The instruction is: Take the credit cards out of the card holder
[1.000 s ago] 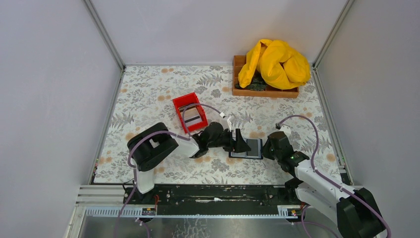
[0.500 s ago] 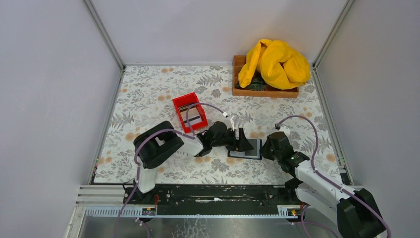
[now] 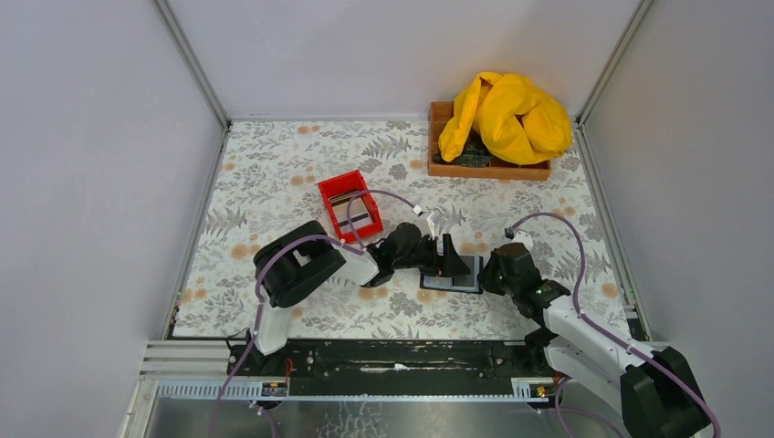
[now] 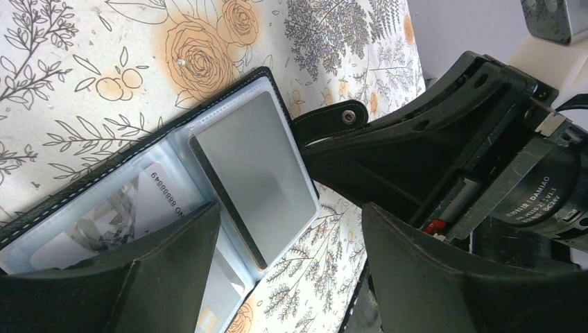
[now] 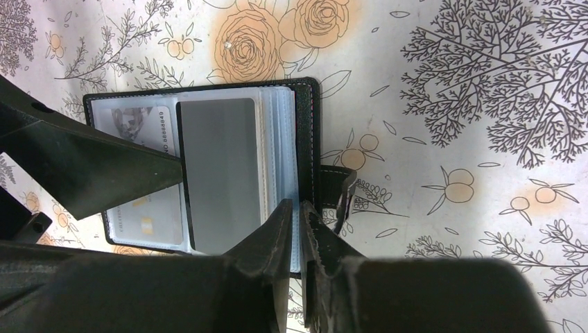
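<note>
**Card holder lying open between the two grippers**

The card holder (image 5: pixel 305 132) is lying open on the floral table (image 3: pixel 274 173), front and centre, showing a black cover, pale clear sleeves and a snap strap (image 4: pixel 349 115) sticking out from its right edge. A plain grey card (image 5: pixel 220 170) is sitting in the top sleeve, and a white card (image 5: pixel 139 132) with printed digits is lying beside it.

The left gripper (image 4: pixel 291 208) is hovering over the holder with its jaws standing wide apart and gripping nothing. The right gripper (image 5: pixel 298 208) is pinching the right edge of the sleeves, jaws nearly together.

The left fingers are covering part of the white card. Any cards deeper in the sleeves are hidden. The contents of the red bin (image 3: pixel 350 208) are too small to count.

Two cards are showing in one holder. One wooden tray (image 3: pixel 488 166) is holding a yellow cloth (image 3: pixel 507 114).
</note>
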`<state>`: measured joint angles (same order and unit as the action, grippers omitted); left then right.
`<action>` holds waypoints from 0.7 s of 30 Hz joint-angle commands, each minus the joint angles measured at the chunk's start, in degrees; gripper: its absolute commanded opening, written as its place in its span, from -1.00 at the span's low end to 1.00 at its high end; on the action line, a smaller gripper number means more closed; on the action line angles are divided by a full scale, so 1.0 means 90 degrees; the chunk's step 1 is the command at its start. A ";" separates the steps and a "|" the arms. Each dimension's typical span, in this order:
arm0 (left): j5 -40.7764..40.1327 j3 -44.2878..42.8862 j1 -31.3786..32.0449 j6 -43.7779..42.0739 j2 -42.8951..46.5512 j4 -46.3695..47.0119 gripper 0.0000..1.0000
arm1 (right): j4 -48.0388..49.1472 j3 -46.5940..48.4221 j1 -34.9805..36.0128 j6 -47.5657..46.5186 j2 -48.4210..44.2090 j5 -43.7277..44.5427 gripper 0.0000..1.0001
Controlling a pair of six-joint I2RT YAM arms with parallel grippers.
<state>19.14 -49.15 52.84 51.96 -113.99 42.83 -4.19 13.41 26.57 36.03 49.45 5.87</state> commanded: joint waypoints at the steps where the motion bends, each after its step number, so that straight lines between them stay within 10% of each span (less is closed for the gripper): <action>1: 0.0259 -0.0016 0.0042 0.0148 -0.0152 0.0325 0.65 | 0.0100 -0.0007 -0.0008 -0.0116 0.0036 -0.0212 -0.71; 21: 0.0859 0.0157 -0.0073 0.0779 -0.0337 0.1295 0.64 | 0.0045 -0.0033 -0.0012 -0.0136 -0.0212 -0.0162 -0.75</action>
<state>23.20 -47.99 51.37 58.17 -116.33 50.28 -3.92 13.41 26.55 35.16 49.71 5.67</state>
